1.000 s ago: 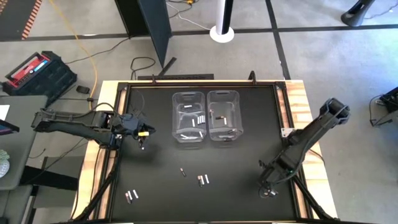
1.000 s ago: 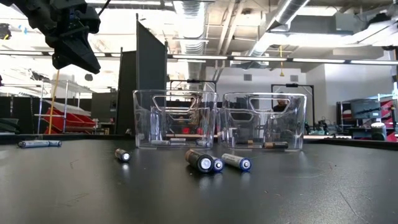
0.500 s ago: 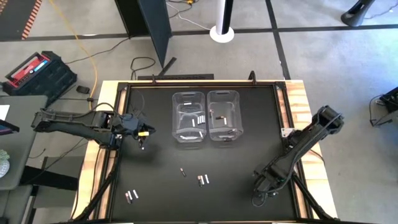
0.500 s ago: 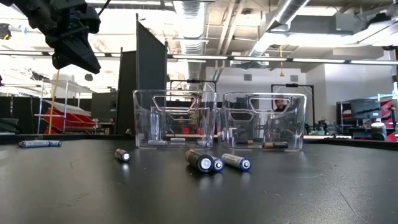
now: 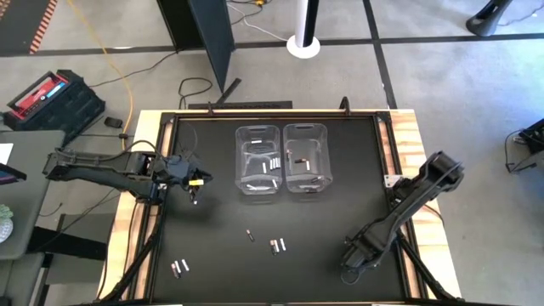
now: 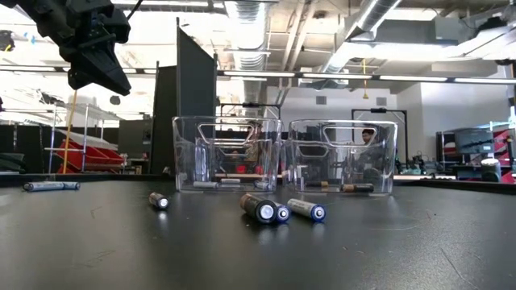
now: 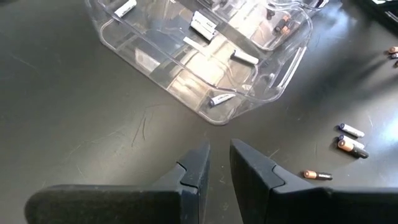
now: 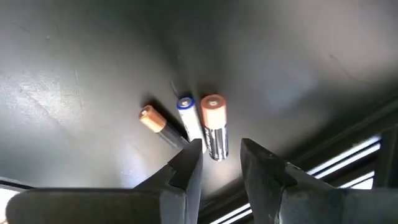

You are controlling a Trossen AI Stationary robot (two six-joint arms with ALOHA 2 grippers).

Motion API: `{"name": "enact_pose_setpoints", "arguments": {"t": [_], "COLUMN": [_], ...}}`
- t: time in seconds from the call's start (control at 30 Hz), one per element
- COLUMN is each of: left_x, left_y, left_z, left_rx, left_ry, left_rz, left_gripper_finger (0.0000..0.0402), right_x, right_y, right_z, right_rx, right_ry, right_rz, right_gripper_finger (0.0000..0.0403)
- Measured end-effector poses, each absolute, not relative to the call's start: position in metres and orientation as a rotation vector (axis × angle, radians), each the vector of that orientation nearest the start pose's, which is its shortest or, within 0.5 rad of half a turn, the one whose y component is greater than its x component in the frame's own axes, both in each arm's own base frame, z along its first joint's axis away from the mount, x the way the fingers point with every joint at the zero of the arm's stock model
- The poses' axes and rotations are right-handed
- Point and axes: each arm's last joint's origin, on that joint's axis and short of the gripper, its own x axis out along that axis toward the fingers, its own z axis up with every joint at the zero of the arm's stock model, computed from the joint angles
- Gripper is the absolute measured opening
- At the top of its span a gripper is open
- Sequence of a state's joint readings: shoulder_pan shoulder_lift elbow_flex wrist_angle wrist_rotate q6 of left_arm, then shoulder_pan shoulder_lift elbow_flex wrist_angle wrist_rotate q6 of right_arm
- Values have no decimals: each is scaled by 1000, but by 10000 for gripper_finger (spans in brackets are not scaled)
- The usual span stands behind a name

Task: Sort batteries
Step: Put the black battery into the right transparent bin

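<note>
I have the black table [image 5: 212,255] under both arms, with two clear bins [image 5: 257,159] side by side toward twelve o'clock, each holding a few batteries [image 7: 203,25]. My left hand [image 5: 195,192] hangs above the table at about nine o'clock, its fingers [image 7: 198,168] set a narrow gap apart and holding nothing. My right hand [image 5: 349,270] sits at about five o'clock, partly open and empty, aimed at a cluster of three loose cells [image 8: 213,124] right beneath it. Another three cells [image 5: 179,268] lie at seven o'clock.
</note>
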State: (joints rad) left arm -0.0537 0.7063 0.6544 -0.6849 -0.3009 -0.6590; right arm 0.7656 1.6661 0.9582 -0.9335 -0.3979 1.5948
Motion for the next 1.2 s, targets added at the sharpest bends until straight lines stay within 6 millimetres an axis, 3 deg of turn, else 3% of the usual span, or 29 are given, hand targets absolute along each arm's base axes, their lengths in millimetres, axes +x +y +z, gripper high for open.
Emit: {"name": "enact_pose_setpoints", "arguments": {"t": [0.87,1.2], "left_x": [138,138], "left_y": [1,1], "left_z": [258,258], "left_rx": [-497,-497], "left_ry": [616,617], "left_rz": [462,462], "left_gripper_finger": [56,56], "right_x": [178,171], "right_y": [187,180], "right_z": [145,129], "right_rx": [717,746], "right_ry": [1893,1893], "right_rz": [-637,-630], "right_gripper_finger": [127,126]}}
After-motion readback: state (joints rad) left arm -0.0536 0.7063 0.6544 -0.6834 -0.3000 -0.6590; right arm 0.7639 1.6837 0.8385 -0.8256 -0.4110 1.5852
